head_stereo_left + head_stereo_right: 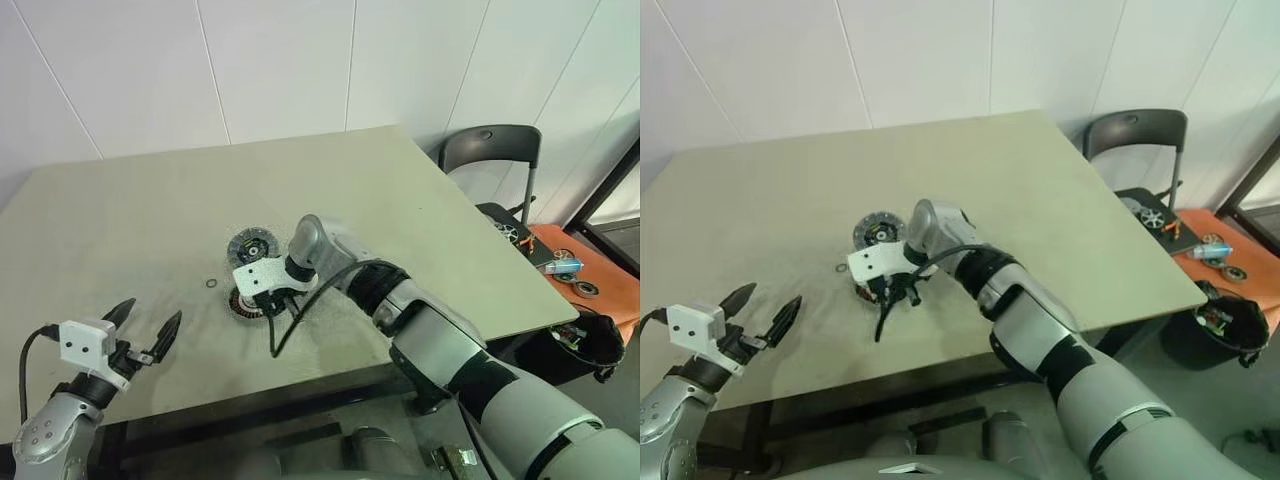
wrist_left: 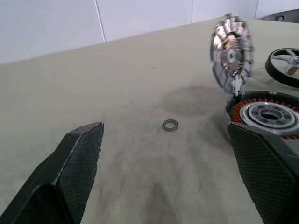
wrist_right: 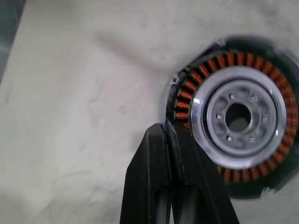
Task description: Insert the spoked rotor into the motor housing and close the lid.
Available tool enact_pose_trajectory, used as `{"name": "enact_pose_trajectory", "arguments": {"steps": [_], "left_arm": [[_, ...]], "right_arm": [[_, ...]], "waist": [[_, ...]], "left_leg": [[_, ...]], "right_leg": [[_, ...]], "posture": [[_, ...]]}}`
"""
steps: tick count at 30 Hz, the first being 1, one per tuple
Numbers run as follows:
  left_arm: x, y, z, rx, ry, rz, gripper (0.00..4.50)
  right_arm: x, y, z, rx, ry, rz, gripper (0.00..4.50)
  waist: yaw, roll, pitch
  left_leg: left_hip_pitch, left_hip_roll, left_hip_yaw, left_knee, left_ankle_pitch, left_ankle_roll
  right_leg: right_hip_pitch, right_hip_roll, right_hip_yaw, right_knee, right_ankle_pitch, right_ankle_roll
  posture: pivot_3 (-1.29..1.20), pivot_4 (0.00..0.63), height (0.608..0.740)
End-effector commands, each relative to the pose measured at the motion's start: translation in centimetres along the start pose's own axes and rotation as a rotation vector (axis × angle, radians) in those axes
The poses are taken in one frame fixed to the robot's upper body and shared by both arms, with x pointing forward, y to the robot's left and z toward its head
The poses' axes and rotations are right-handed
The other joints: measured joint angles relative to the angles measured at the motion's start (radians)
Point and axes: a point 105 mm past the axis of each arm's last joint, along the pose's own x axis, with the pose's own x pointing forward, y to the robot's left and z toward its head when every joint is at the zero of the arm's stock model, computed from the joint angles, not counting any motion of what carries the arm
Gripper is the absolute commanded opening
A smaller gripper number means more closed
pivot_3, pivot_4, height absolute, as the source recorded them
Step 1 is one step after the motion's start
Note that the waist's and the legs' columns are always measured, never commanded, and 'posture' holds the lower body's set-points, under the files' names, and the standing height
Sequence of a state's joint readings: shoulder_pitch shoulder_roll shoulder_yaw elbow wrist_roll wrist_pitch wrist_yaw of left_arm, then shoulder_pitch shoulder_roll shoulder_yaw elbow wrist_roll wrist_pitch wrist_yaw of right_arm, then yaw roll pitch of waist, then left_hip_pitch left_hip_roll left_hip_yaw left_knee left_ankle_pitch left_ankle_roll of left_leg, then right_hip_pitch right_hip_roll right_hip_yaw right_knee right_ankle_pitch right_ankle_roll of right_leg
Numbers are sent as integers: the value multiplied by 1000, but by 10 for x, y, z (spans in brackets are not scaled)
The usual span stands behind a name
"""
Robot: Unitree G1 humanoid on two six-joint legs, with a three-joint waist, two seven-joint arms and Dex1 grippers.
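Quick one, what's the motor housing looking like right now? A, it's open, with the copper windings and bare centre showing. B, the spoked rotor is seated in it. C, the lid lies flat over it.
A: the motor housing shows its copper ring and empty silver centre uncovered.

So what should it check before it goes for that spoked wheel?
1. Motor housing empty, windings uncovered: ok.
2. Lid out of the way, standing on edge at the housing's rim: ok.
3. Spoked rotor in a grip: not ok, it lies on the table beyond the housing.
4. Right gripper open for a grasp: not ok, shut beside the housing's rim.
5. Left gripper free: ok, open and empty.
6. Small loose ring apart from the housing: ok.
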State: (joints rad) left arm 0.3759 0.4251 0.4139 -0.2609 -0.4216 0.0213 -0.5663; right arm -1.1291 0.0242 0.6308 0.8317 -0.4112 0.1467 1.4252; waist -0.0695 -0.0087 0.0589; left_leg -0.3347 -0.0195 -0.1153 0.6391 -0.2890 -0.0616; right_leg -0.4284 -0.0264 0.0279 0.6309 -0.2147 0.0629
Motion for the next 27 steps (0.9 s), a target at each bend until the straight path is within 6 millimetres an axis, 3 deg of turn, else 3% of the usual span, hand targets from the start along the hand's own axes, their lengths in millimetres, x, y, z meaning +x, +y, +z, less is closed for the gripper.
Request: {"name": "enact_pose_trajectory", "arguments": {"steps": [1, 15, 20, 27], "left_arm": [[6, -1, 20, 40, -45, -10, 4500], [12, -10, 33, 39, -45, -11, 4500], [12, -9, 33, 36, -42, -11, 4500], [11, -10, 29, 21, -19, -21, 4500]], "right_arm": [[-6, -1, 4, -65, 25, -13, 38], [-8, 4, 10, -107, 13, -8, 38], [-11, 5, 16, -83, -22, -1, 1284], [-32, 7, 37, -44, -151, -2, 3603]], "waist": [[0, 0, 0], [0, 0, 0], [0, 0, 0], [0, 0, 0]], "left_leg": [[0, 0, 0, 0, 0, 0], [-1, 0, 0, 6, 0, 0], [-1, 0, 0, 6, 0, 0], [-1, 0, 0, 6, 0, 0]], "right_leg": [[0, 0, 0, 0, 0, -1], [2, 0, 0, 1, -1, -2], [2, 0, 0, 1, -1, -2], [2, 0, 0, 1, -1, -2]], "posture": [[0, 0, 740], [0, 0, 740], [0, 0, 740], [0, 0, 740]]}}
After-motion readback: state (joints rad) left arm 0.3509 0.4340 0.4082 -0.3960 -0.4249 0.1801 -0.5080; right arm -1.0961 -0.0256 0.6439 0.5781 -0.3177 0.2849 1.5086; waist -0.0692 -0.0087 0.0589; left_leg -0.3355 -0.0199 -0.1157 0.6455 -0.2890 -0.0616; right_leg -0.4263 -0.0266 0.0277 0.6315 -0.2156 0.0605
